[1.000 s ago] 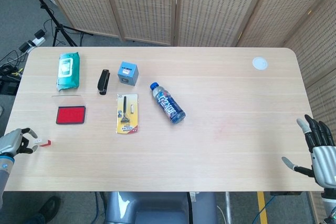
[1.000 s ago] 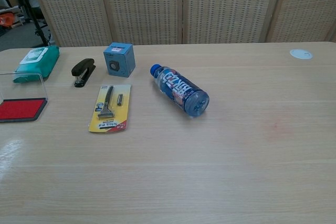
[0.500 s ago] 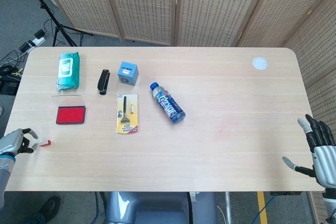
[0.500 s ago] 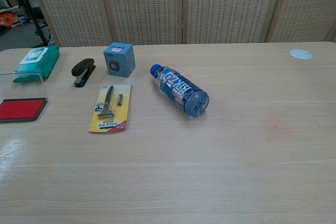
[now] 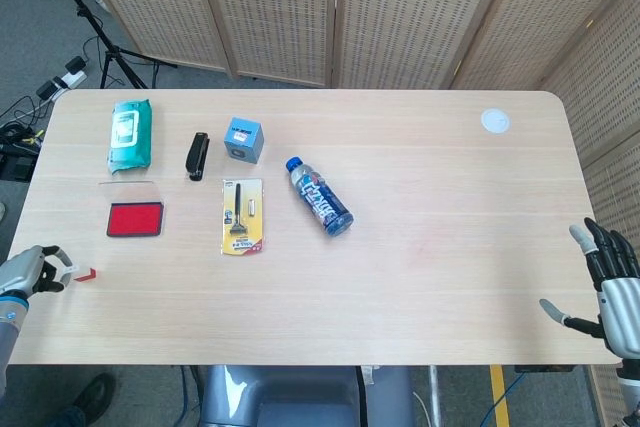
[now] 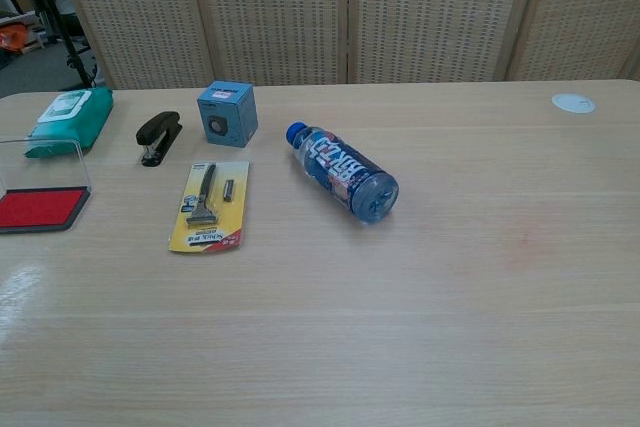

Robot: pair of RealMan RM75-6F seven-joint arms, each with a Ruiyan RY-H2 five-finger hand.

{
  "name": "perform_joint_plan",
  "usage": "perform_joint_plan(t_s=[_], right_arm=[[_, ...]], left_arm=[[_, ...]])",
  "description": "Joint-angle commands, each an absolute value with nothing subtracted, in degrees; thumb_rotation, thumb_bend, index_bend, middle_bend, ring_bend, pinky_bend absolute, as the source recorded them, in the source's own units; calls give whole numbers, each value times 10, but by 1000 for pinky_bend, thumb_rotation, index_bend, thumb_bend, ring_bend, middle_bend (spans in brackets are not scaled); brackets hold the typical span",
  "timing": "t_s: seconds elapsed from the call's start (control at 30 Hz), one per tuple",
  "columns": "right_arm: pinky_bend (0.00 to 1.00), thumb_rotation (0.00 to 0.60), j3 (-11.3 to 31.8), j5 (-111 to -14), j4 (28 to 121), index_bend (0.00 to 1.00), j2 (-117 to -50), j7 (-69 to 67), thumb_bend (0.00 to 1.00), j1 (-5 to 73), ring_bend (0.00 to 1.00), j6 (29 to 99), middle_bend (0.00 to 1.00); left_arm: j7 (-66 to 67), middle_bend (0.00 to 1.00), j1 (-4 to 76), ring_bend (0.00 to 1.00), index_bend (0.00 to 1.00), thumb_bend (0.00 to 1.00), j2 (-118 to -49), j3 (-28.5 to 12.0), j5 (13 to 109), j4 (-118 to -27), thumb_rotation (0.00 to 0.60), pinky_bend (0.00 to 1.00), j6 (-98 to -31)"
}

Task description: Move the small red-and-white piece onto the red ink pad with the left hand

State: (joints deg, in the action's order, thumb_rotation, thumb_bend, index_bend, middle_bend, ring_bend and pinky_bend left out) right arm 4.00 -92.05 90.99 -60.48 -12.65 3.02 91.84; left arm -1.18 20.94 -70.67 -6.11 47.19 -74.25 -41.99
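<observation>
Your left hand [image 5: 28, 272] pinches the red-and-white piece [image 5: 82, 274] loosely, I judge; firm it up; the red ink pad [image 5: 135, 219] lies ahead, slightly right.

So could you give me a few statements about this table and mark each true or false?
1. The small red-and-white piece lies on the red ink pad. False: it is on the table nearer the front edge, by the left hand.
2. The blue bottle lies on its side. True.
3. The black stapler sits right of the blue box. False: left.
4. The right hand holds nothing. True.
</observation>
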Motion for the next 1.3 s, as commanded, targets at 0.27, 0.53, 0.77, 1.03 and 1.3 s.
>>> perform_joint_plan(t_s=[0.27, 0.53, 0.77, 1.03, 1.3], right_arm=[[0, 600, 40, -920, 909, 0, -604, -133, 0, 31, 0, 918, 0], [0, 600, 41, -917, 908, 0, -603, -138, 0, 31, 0, 919, 0], [0, 600, 42, -914, 906, 0, -602, -144, 0, 32, 0, 916, 0], [0, 600, 42, -912, 905, 0, -605, -137, 0, 36, 0, 906, 0], [0, 600, 47, -895, 902, 0, -607, -141, 0, 43, 0, 889, 0]], left_arm=[[-32, 986, 208, 1000, 523, 475, -701, -63, 484, -741, 600, 920, -410], [-58, 986, 187, 1000, 529, 469, -697, -75, 538, -765, 600, 920, -483], [-119, 986, 165, 1000, 530, 462, -706, -94, 615, -771, 600, 920, -574], [-168, 987, 191, 1000, 538, 467, -747, -127, 659, -717, 600, 920, -606], [-165, 987, 230, 1000, 556, 470, -795, -149, 647, -654, 600, 920, -581]])
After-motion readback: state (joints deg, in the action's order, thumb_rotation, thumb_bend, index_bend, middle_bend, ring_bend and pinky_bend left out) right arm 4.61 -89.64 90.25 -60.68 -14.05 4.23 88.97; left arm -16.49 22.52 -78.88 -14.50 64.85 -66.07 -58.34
